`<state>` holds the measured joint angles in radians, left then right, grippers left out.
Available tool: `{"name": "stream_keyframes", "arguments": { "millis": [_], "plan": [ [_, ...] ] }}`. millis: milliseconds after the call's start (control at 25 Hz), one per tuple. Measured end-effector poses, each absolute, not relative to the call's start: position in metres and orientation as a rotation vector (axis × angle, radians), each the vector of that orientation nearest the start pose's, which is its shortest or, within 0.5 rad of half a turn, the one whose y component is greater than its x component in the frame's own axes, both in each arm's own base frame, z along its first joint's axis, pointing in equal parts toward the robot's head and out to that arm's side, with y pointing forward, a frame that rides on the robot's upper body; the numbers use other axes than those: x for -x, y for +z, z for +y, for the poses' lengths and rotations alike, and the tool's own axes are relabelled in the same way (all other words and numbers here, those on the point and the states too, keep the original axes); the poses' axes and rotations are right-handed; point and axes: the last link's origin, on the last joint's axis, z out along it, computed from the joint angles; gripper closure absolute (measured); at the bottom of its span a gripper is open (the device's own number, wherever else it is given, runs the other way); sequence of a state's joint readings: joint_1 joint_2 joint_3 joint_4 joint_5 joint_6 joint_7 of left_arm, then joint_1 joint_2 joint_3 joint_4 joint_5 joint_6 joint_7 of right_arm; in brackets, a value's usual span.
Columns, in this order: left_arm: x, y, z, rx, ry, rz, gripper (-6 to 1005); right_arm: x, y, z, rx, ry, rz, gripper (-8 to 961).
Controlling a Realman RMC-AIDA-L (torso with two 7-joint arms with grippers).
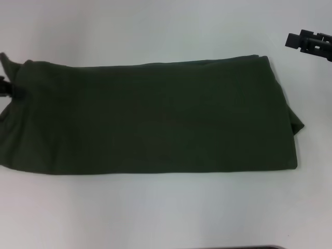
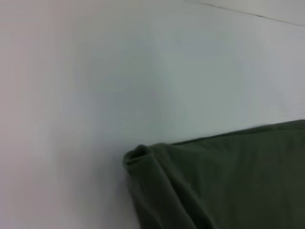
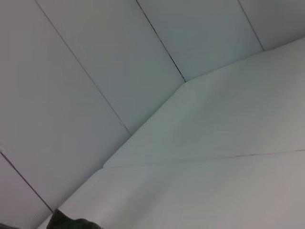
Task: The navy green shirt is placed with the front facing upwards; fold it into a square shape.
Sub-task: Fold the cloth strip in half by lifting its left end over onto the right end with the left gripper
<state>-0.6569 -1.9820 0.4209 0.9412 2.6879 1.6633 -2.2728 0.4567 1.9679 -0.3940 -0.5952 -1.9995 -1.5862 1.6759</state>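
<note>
From my head view, the navy green shirt point(image 1: 150, 116) lies on the white table point(image 1: 155, 212) as a long plain band, already folded lengthwise, with no lettering showing. I judge the step in hand to be the crosswise fold: one short end has to be carried over onto the other to bring the band down to a square. My left hand point(image 1: 6, 85) sits at the shirt's left short end, in from the far corner, right at the cloth, where the fabric bunches up into a small peak; it looks pinched there, so I take it that I am holding that end, though my fingers are mostly hidden. My right hand point(image 1: 309, 41) hangs off the shirt, above the table beyond the far right corner, apart from the cloth; I cannot tell how wide it stands.

In my left wrist view, a rolled, puckered end of the shirt rises off the table, fitting a grip just there.

In my right wrist view, I see mostly table and wall panels, with only a scrap of green at the edge.
</note>
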Motion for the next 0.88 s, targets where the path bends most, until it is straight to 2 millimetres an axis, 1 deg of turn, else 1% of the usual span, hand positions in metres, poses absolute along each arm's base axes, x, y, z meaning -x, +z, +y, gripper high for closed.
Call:
{"name": "stream_keyframes", "arguments": {
  "millis": [80, 120, 240, 320, 680, 880],
  "plan": [
    [0.296, 0.094, 0.353, 2.308, -0.099, -1.602, 985, -0.322, 0.072, 0.321, 2.305, 0.891, 1.153, 33],
    [0.296, 0.094, 0.353, 2.308, -0.099, -1.602, 985, -0.323, 0.072, 0.321, 2.304, 0.889, 1.154, 33],
    [0.278, 0.089, 0.357, 2.388, -0.174, -1.586, 985, -0.323, 0.072, 0.320, 2.302, 0.886, 1.154, 34],
    [0.271, 0.087, 0.358, 2.415, -0.198, -1.582, 985, -0.324, 0.072, 0.320, 2.302, 0.885, 1.155, 34],
    [0.247, 0.072, 0.359, 2.519, -0.280, -1.573, 984, -0.322, 0.070, 0.321, 2.318, 0.873, 1.154, 34],
    [0.239, 0.071, 0.362, 2.542, -0.253, -1.540, 984, -0.322, 0.069, 0.320, 2.331, 0.870, 1.156, 34]
  ]
}}
